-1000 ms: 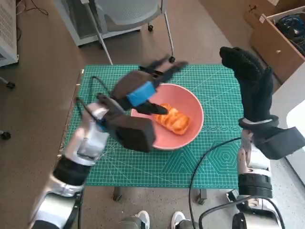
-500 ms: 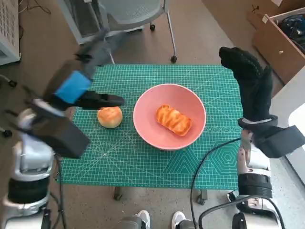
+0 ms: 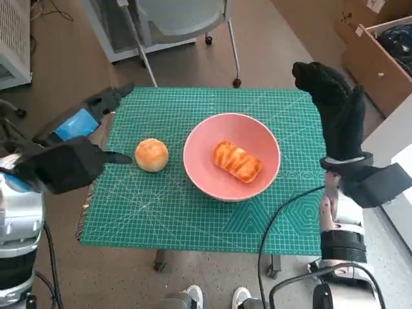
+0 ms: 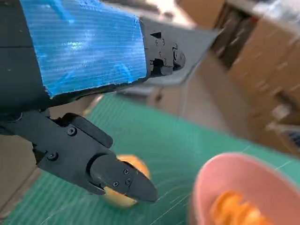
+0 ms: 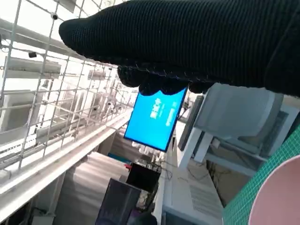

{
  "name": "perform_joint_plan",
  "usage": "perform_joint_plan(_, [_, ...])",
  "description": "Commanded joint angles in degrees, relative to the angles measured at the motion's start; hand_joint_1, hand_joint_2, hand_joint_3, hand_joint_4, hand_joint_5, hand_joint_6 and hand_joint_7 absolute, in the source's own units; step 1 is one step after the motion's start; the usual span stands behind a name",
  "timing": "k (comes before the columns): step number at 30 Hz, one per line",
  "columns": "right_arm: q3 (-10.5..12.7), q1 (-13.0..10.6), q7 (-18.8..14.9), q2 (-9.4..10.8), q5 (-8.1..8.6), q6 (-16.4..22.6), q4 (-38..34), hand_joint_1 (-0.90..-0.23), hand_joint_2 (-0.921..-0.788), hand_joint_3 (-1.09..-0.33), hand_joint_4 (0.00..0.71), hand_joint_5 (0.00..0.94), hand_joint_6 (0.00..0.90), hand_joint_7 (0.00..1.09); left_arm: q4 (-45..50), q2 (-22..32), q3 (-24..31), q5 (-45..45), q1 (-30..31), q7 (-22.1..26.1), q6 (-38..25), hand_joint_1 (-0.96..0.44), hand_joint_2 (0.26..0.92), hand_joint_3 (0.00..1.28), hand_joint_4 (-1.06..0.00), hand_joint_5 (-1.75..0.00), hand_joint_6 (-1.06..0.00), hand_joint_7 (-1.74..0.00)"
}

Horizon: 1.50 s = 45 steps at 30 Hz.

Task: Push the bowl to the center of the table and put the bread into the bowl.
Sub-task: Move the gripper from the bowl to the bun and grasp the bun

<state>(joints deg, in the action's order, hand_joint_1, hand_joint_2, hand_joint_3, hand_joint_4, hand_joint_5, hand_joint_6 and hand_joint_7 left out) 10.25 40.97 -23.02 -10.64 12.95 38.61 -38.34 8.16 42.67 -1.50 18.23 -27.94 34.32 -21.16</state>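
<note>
Now the left hand (image 3: pixel 80 125) hovers at the table's left edge, holding nothing, its black fingers (image 4: pixel 119 176) spread apart. One fingertip reaches toward the bun (image 3: pixel 152 154), which lies on the green mat (image 3: pixel 193 225) just beyond that fingertip; from the head view I cannot tell whether they touch. In the left wrist view the bun (image 4: pixel 123 197) shows partly hidden behind a finger.

Further out from the left hand, past the bun, stands the pink bowl (image 3: pixel 196 170), about midway between the two hands and close to the middle of the mat. A striped, golden-orange piece of bread (image 3: pixel 237 161) lies inside the bowl, slightly toward the right-hand side of it. Bun and bowl sit just beside each other, with a narrow strip of mat between them.

The right hand (image 3: pixel 331 103), in its black knitted glove, is raised over the mat's far right corner, well apart from the bowl and holding nothing. How its fingers lie is hard to read, so I cannot tell whether it is spread or curled. The right wrist view catches only a sliver of the bowl's rim (image 5: pixel 276 199) beneath the glove.
</note>
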Motion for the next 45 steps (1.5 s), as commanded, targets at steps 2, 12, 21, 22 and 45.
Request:
perform_joint_plan(2, [0.10,0.58,-1.83,0.17,1.20,0.03,-2.07,-0.667,-0.921,-0.793,0.198,0.000,0.219,0.16,-3.53,-1.43,-4.28,1.70,-2.62,0.36,-1.60,-0.40,0.708,0.01,0.00,0.00,-0.08,-0.06])
perform_joint_plan(12, [0.39,1.09,-4.34,0.14,2.78,-0.18,-2.56,-0.652,-0.921,-0.776,0.204,0.003,0.231,0.17,-12.79,-5.40,-12.15,6.13,-7.48,-0.62,-1.26,-0.35,0.711,0.01,0.00,0.00,-0.10,-0.04])
perform_joint_plan(21, [0.88,0.93,-5.28,-0.71,3.10,-0.15,-2.35,-0.649,-0.921,-0.775,0.208,0.004,0.229,0.17,-23.97,-10.07,-18.85,12.12,-13.41,-1.99,-3.22,-0.14,0.699,0.00,0.00,0.00,-0.11,-0.03])
perform_joint_plan(22, [0.93,0.84,-5.17,-0.81,2.91,-0.02,-2.25,-0.649,-0.921,-0.775,0.208,0.004,0.228,0.17,-25.90,-10.89,-19.58,12.84,-14.18,-2.67,-3.09,-0.12,0.698,0.00,0.00,0.00,-0.11,-0.03])
perform_joint_plan(45, [0.76,-1.74,-2.94,-2.67,1.36,-0.35,2.32,-0.656,-0.921,-0.807,0.200,0.000,0.213,0.17,-40.73,-14.52,-30.76,28.06,-20.09,-10.02,-2.20,0.41,0.504,0.91,-0.58,-1.52,-0.61,-0.47])
